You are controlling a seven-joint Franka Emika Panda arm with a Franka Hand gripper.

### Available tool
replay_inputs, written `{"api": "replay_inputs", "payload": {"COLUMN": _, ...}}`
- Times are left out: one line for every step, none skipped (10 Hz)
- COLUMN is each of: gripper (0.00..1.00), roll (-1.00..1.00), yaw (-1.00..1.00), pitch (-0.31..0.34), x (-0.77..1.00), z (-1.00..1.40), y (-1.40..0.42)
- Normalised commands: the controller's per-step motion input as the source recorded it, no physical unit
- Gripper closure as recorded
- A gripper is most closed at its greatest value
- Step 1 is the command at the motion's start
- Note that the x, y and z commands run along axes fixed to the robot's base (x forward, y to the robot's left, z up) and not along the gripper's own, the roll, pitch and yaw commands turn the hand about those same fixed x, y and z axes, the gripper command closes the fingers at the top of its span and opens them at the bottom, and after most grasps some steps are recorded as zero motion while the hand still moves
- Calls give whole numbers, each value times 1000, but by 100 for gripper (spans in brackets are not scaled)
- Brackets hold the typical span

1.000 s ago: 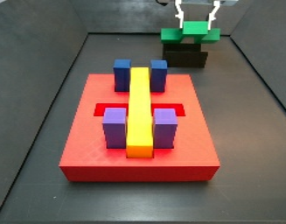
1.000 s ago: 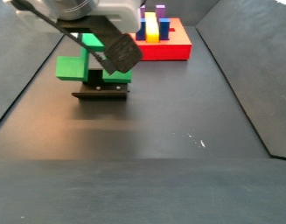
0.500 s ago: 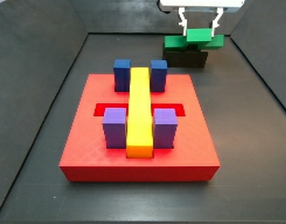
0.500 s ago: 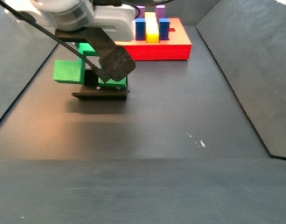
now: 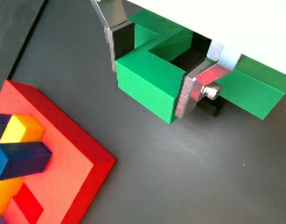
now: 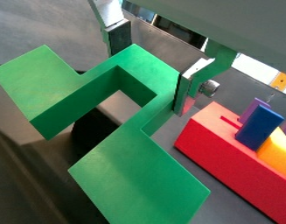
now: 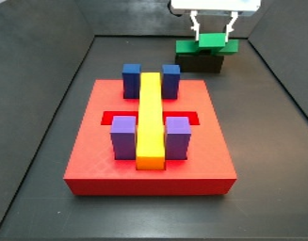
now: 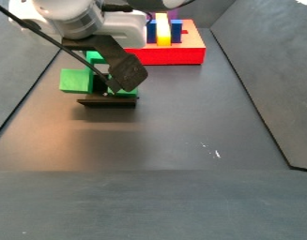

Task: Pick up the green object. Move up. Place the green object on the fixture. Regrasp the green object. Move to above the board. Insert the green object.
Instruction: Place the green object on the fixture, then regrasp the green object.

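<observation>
tool sits at the far end of the bench, right over the fixture, well apart from the board. the green object is being lowered onto the fixture in both side views, fixture under green object.

tool state: in both wrist views the two silver fingers stand on either side of the middle stem of the green object, close against it. from the wrist view the fingers look closed on the green object, so it has hold. nothing else is between the fingers.

progress, judged from layout: pick up and move up look done, place on fixture not done yet since the piece is still held at the fixture. current step reads as the placing, tool closed on the stem from above. left to do: let go, regrasp, lift, move to above the board, insert.

board state: red slab with yellow bar along the middle, blue blocks at the far end, purple blocks at the near end. cross recess shows open red floor either side of the bar between the blue and purple pairs; that is probably the target slot. board corner also shows in a wrist view, near the fixture but not touching.
</observation>
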Motion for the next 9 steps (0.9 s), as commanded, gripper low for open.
{"api": "replay_inputs", "payload": {"gripper": 100, "roll": -29, "yaw": 0, "pitch": 0, "x": 0, "z": -146, "y": 140}}
{"api": "replay_inputs", "payload": {"gripper": 100, "roll": -51, "yaw": 0, "pitch": -3, "x": -3, "z": -131, "y": 123}}
{"api": "replay_inputs", "payload": {"gripper": 100, "roll": -106, "yaw": 6, "pitch": -57, "x": 0, "z": -77, "y": 0}}
{"api": "replay_inputs", "payload": {"gripper": 100, "roll": -6, "yaw": 0, "pitch": -74, "x": 0, "z": 0, "y": 0}}
{"api": "replay_inputs", "payload": {"gripper": 100, "roll": 0, "yaw": 0, "pitch": 0, "x": 0, "z": 0, "y": 0}}
{"api": "replay_inputs", "payload": {"gripper": 0, "roll": 0, "yaw": 0, "pitch": 0, "x": 0, "z": 0, "y": 0}}
{"api": "replay_inputs", "payload": {"gripper": 0, "roll": 400, "yaw": 0, "pitch": 157, "x": 20, "z": 0, "y": 20}}
{"api": "replay_inputs", "payload": {"gripper": 0, "roll": 880, "yaw": 31, "pitch": 229, "x": 34, "z": 163, "y": 0}}
{"api": "replay_inputs", "payload": {"gripper": 0, "roll": 831, "yaw": 0, "pitch": 211, "x": 49, "z": 291, "y": 0}}
